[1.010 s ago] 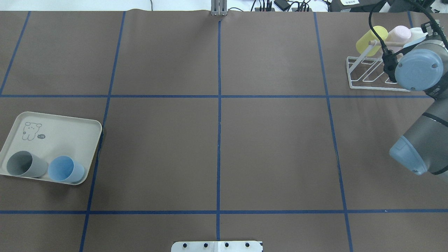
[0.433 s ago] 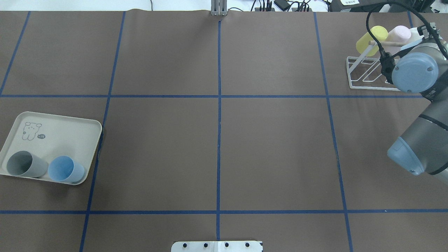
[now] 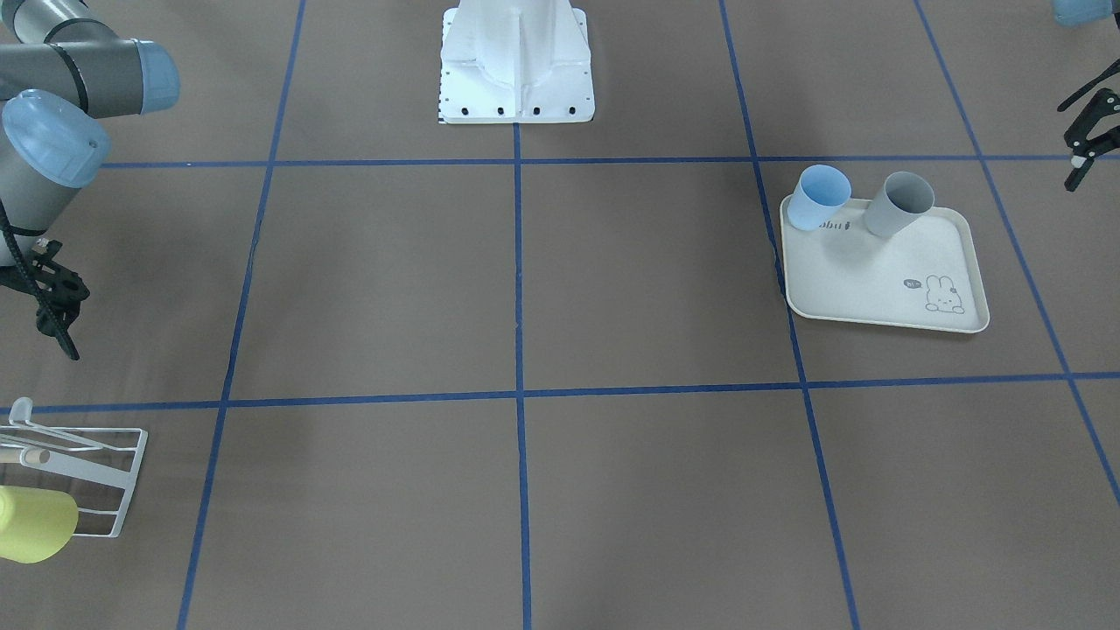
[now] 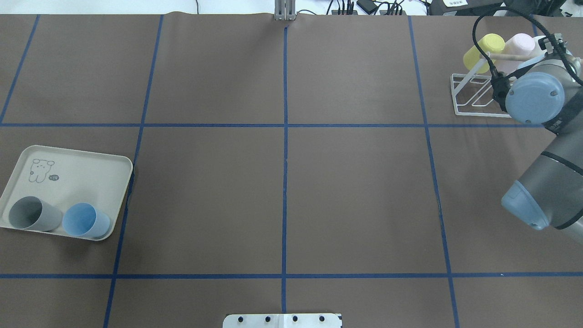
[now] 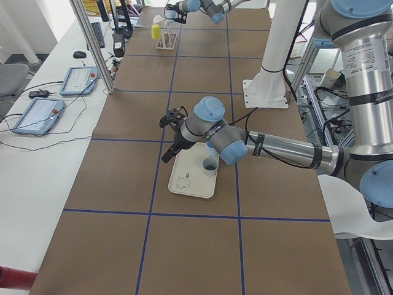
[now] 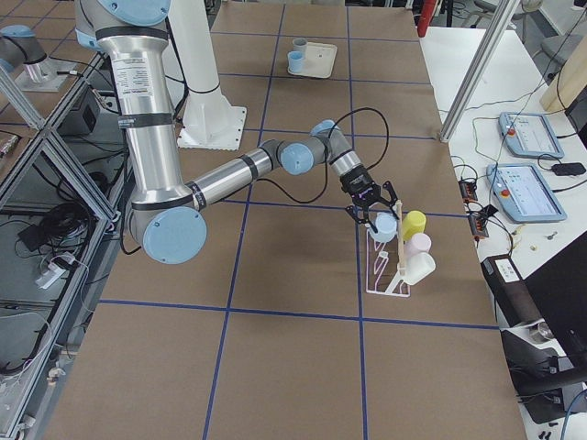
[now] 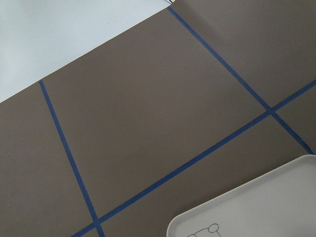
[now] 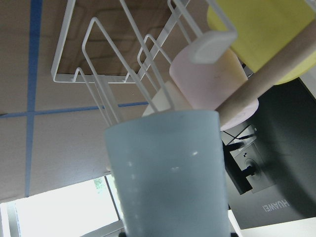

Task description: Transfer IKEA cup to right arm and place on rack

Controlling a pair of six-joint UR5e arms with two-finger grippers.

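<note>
Right gripper (image 6: 377, 220), clamped on the pale blue cup (image 8: 167, 173), has edged down at the rack (image 6: 386, 273) in the past second; handover looks done, placing under way; left gripper (image 3: 1083, 131) hangs spread beside the tray (image 3: 875, 280).

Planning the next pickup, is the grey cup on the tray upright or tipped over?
Upright: the grey cup stands on its base on the tray, open mouth facing up, beside the blue cup.
</note>
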